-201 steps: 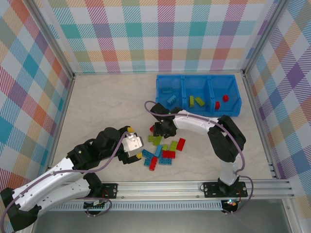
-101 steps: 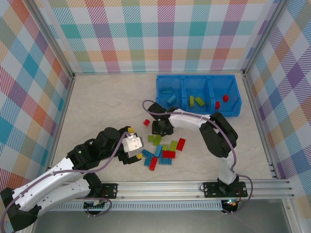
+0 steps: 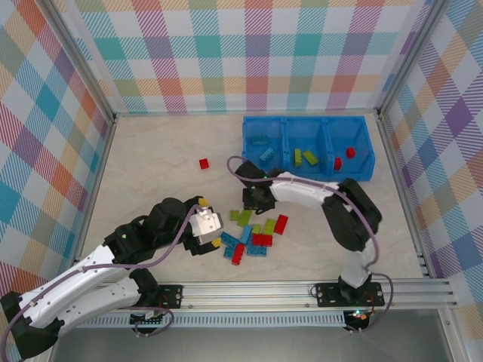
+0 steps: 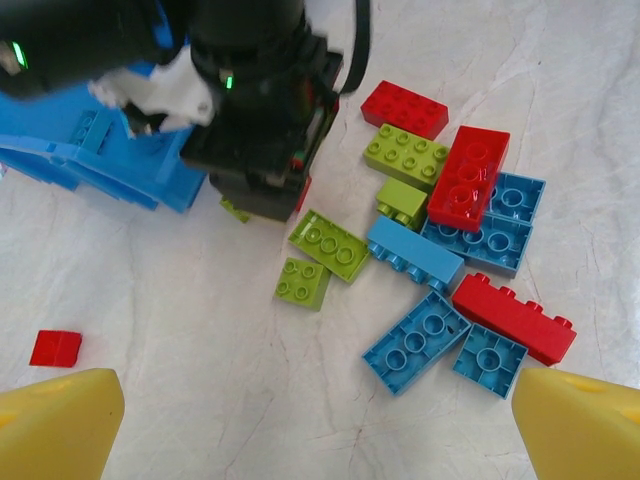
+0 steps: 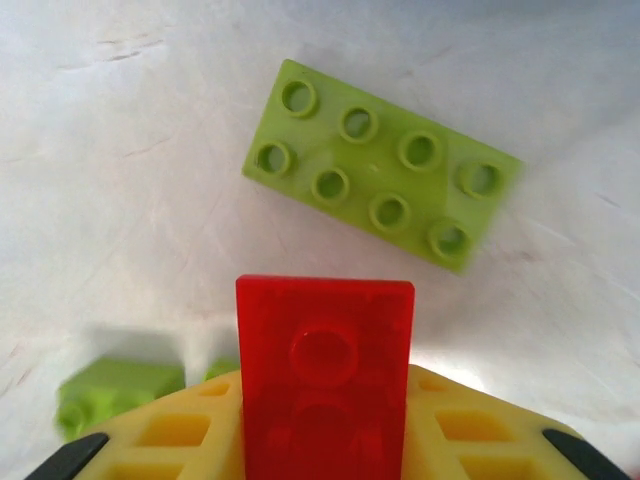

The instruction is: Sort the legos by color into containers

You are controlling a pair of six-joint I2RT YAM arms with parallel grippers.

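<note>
The right gripper (image 3: pixel 253 199) pinches a red brick (image 5: pixel 325 370); next it must carry this to the bin's right-end compartment (image 3: pixel 363 140), holding reds.

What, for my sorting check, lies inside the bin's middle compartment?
Two lime green bricks lie in the middle compartment. Its near wall likely hides a strip of floor just behind it.

Bright even diffuse light, shadows soft. Top view sharp except the blurred right arm. Right wrist: oblong lime green studded brick (image 5: pixel 380 180) blurs at its right end.
</note>
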